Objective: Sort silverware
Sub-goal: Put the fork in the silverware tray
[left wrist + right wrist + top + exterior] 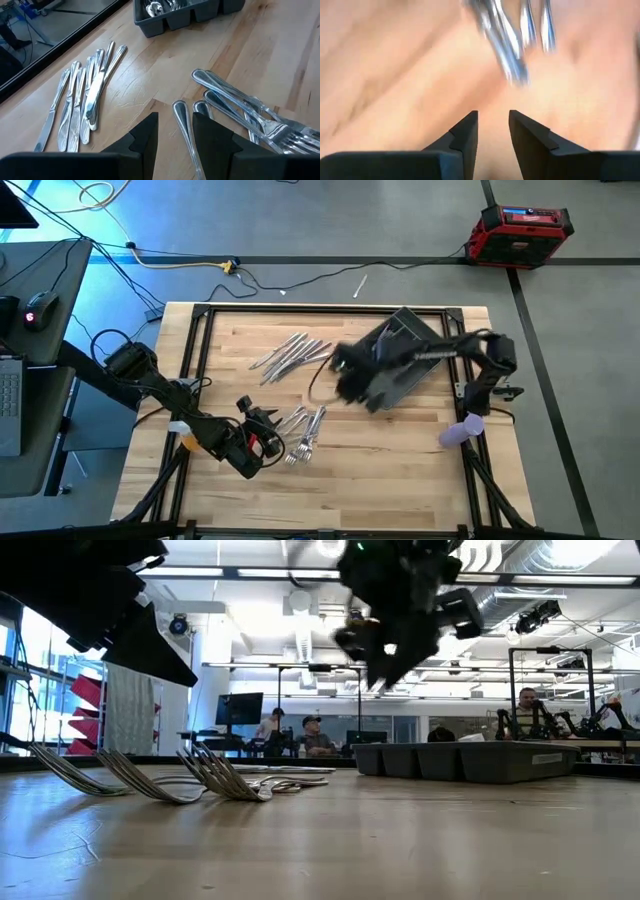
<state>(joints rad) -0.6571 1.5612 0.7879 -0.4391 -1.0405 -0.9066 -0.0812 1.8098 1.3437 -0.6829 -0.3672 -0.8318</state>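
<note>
While seen from above, the silverware lies in two groups on the wooden surface (400, 470): a fan of knives (290, 355) toward 11 o'clock of centre, and a cluster of forks (305, 435) just below centre. The grey tray (405, 335) sits toward 1 o'clock, largely covered by the blurred right gripper (350, 375). The left gripper (262, 430) rests at 7 o'clock, just beside the forks.

At table height, fork tines (215, 775) curve up at left; the tray (470, 760) stands at right; exact piece counts cannot be told.

On the left wrist camera, seven knives (82, 107) are countable, about five fork handles (230, 107) partly cut off, and the jaws stand slightly apart, empty, straddling one handle.

On the right wrist camera, blurred silver pieces (512, 35) lie ahead; the jaws stand parted, gripping nothing.
</note>
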